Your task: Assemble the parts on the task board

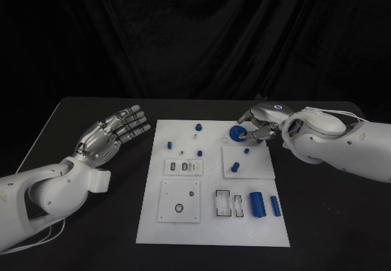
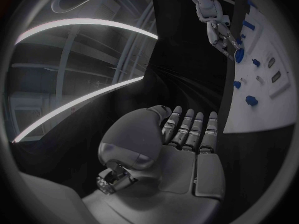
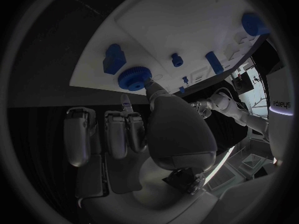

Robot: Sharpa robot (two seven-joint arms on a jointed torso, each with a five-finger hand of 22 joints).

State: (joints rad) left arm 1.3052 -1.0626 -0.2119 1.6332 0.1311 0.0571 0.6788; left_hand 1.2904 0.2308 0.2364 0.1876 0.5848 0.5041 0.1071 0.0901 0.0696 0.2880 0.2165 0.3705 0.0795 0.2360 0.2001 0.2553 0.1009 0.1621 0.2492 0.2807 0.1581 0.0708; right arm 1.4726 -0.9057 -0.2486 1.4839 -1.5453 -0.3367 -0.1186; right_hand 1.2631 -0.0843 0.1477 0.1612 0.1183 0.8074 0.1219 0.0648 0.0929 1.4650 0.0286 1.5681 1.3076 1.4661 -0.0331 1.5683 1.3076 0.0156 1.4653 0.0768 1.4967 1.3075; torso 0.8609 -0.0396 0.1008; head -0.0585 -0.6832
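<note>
Blue gear (image 1: 237, 133) at the task board's (image 1: 213, 228) 1 o'clock corner, pinched by right hand (image 1: 262, 125); seating looks underway. Two blue cylinders (image 1: 265, 205) lie loose at 5 o'clock. Left hand (image 1: 110, 137) spread wide, empty, over bench (image 1: 98, 226) at 9 o'clock.

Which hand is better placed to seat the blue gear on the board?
Right. The right hand already touches the blue gear at the task board; the left hand lies open beside it.
</note>
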